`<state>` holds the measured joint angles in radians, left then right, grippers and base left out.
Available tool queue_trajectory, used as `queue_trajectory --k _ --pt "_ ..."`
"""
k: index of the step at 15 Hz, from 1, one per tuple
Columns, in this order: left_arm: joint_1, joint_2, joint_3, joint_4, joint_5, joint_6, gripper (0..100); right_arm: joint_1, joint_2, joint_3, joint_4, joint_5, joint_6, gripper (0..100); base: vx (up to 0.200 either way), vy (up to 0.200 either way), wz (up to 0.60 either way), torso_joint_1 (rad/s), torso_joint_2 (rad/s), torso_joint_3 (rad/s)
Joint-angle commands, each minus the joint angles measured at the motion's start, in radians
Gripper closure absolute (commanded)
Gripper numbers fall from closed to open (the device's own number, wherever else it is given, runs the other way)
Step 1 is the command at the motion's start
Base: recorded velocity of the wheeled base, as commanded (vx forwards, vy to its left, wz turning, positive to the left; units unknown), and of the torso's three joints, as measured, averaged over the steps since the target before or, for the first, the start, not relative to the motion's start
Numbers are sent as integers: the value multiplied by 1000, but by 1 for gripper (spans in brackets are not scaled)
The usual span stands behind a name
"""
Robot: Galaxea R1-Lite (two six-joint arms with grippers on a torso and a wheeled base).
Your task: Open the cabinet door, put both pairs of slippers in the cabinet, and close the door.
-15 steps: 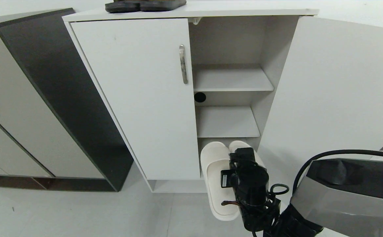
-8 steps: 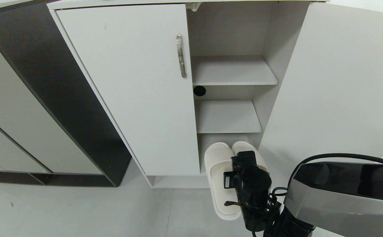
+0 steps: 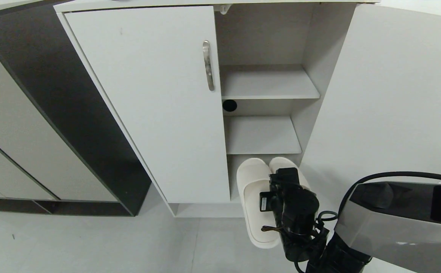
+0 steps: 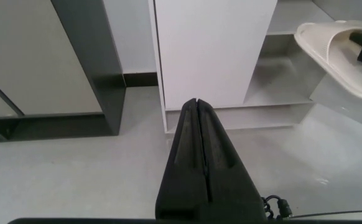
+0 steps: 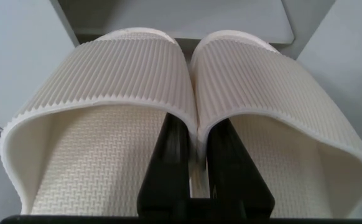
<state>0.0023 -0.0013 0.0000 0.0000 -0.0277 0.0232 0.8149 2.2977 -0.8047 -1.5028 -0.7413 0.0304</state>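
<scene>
My right gripper is clenched on the pair of white slippers, pinching their touching inner walls. The toes are still in front of the white cabinet; the heels overhang nearer. They look light, soft and flexible, so that pinch suits.

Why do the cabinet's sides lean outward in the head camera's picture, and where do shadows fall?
Head view: probably a wide lens, since the edges of the cabinet splay toward the top; soft shade lies under each shelf, and the handle gleams faintly. Right wrist view: even light on the slippers, dark beneath their straps.
</scene>
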Motion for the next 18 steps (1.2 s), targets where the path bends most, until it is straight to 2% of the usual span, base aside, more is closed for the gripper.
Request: queue_trajectory --k 1,8,10,15,18 --pt "1 1 0 0 0 0 100 0 -7 -2 -1 0 0 100 200 0 0 -2 2 2" --pt "1 1 0 2 0 3 100 0 11 -2 -1 0 2 100 200 0 0 4 4 2" --pt "1 1 0 0 0 1 100 0 20 -19 6 2 -1 100 0 0 0 0 0 0" --pt "1 1 0 0 2 0 100 -39 86 -179 61 8 -32 100 0 0 0 0 0 0" --pt "1 1 0 0 2 0 100 -74 131 -326 170 28 -32 100 0 0 0 0 0 0"
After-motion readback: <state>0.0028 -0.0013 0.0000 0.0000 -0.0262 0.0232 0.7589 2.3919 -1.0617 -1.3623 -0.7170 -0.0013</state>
